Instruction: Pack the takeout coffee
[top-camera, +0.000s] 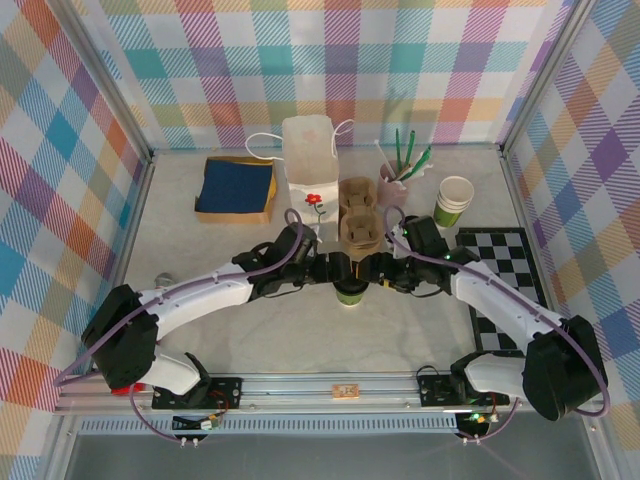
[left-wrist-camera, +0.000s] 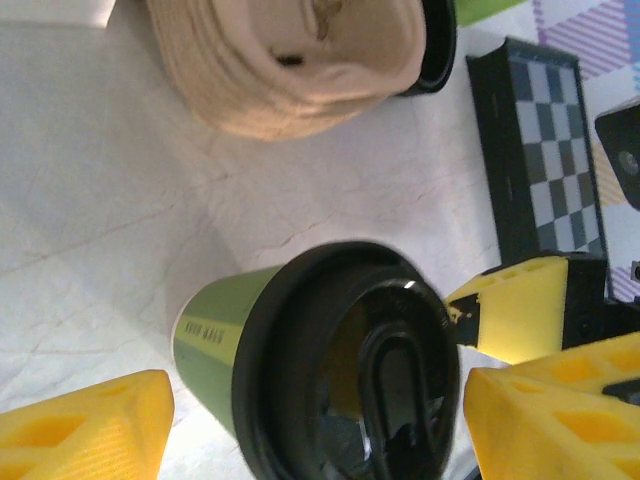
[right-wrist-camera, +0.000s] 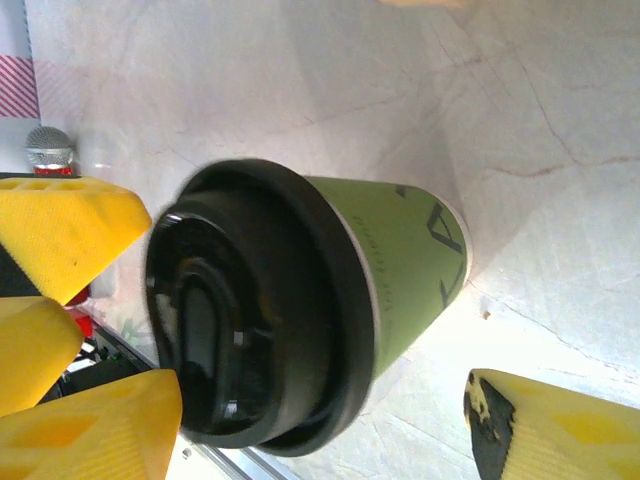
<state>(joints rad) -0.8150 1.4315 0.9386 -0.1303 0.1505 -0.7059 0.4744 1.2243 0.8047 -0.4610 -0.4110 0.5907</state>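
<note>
Top view: left gripper (top-camera: 325, 272) and right gripper (top-camera: 385, 272) are flanking the takeout coffee (top-camera: 350, 293), which is standing lidded on the table (top-camera: 250, 340) between them. The wrist views are showing what the top view hides: both grippers' fingers are standing spread, with table visible between finger and cup wall. Just beyond the grippers a cardboard carrier (top-camera: 357, 225) is lying. Farther on, a pink pot (top-camera: 392, 178) is holding green and white sticks.

The takeout coffee (top-camera: 349, 294) is a small green paper cup with dark lettering printed on its wall, closed by a round black plastic lid with a raised oval tab on top. It stands upright on the white marbled desk (top-camera: 250, 330), near its middle, just in front of the brown pulp cup carrier (top-camera: 357, 222)
</note>
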